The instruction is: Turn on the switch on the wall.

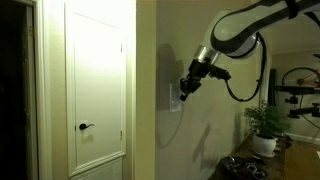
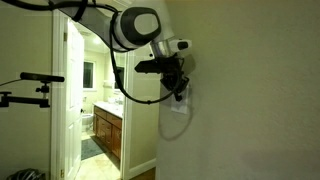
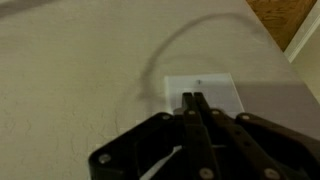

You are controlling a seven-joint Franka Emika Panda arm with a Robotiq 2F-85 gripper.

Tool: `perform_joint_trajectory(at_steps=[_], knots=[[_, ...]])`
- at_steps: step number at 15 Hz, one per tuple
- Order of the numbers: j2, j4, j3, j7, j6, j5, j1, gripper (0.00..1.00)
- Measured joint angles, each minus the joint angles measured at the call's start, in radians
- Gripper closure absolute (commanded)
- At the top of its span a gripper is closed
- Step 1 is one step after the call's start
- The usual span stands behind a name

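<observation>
Because the fingers (image 3: 189, 112) are pinched shut, one narrow tip points at the switch (image 3: 200, 88)
Set in the wall plate (image 3: 228, 98) just ahead, it is small; an off-line push may slide past, scraping plate, flipping nothing.

Switch (image 3: 212, 90): white rectangular plate, mounted flat and upright on the beige wall (image 3: 70, 70). Small screw near its top edge. Toggle is covered, position cannot be told. In both exterior views (image 1: 172, 98) (image 2: 179, 110) the plate looks pale.
</observation>
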Motion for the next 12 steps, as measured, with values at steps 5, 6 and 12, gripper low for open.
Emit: perform_joint_trajectory(at_steps=[5, 6, 12], knots=[[-0.099, -0.091, 0.0, -0.003, -0.143, -0.001, 0.0, 0.94], [-0.127, -0.112, -0.001, -0.003, -0.184, -0.001, 0.0, 0.94], [-0.259, -0.203, 0.0, -0.001, -0.426, -0.052, -0.001, 0.56]])
